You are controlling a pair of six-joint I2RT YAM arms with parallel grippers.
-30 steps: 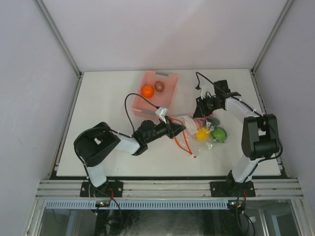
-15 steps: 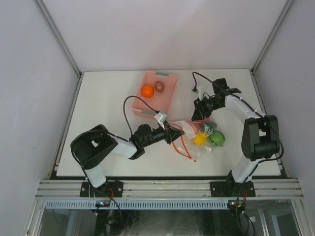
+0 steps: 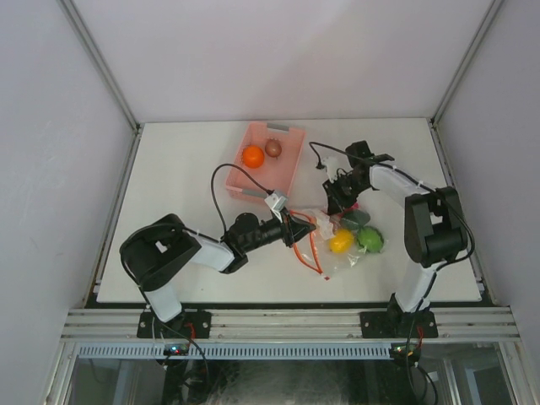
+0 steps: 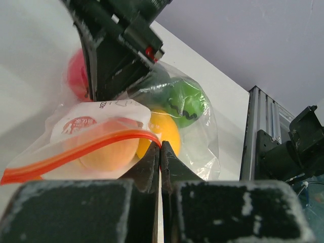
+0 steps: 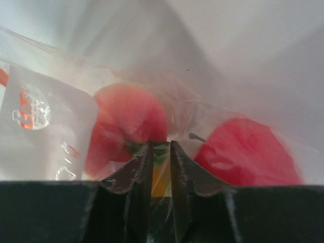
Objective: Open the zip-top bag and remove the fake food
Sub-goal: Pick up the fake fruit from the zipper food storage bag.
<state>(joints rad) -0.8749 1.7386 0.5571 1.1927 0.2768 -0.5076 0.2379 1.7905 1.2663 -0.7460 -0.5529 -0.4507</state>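
Left claw (image 4: pixel 160 146) pinched shut on zip-top bag (image 3: pixel 333 257) zipper (image 4: pixel 96 143), 9 o'clock side; right claw (image 5: pixel 159 148) near-closed at 12, hold undeterminable

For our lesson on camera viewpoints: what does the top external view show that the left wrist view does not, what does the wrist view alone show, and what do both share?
Only the top external view shows the pink basket, with an orange fruit and a brown fruit in it. Only the left wrist view shows, close up, the left gripper pinched shut on the zipper strip. Both show the zip-top bag, with a yellow fruit and a green fruit inside.
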